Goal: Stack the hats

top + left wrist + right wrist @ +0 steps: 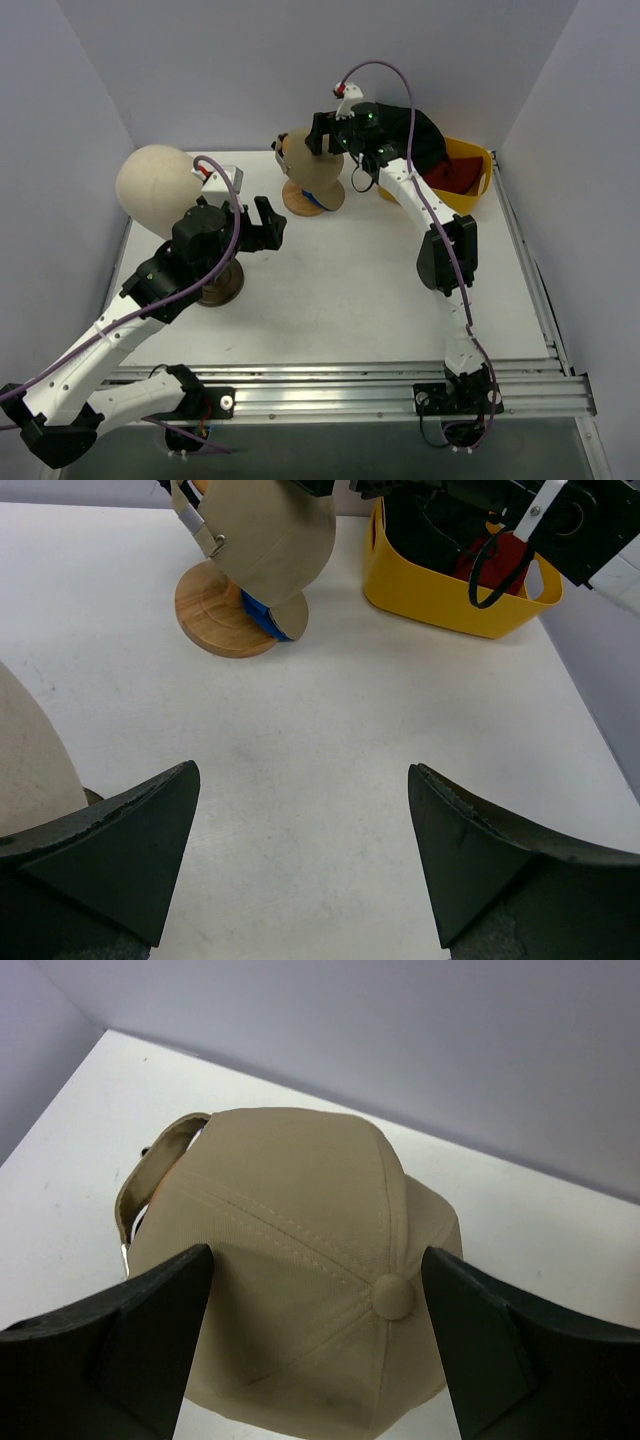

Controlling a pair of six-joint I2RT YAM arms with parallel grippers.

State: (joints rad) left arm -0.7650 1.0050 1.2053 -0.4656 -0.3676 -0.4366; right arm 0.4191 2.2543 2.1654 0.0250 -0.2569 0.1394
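The tan cap (305, 165) sits on top of a wooden stand (300, 203), over the bright blue cap, of which a sliver (320, 204) shows below it. My right gripper (322, 140) is part shut on the tan cap; in the right wrist view its fingers grip the cap's crown (290, 1250). The black bucket hat (425, 135) and the dark red bucket hat (455, 178) lie in a yellow basket (478, 185). My left gripper (272, 222) is open and empty over the bare table, left of the stand.
A cream mannequin head (155, 180) on a dark base stands at the left, right beside my left arm. The yellow basket (450, 605) is at the back right near the walls. The stand's round wooden base (215, 610) is at mid back.
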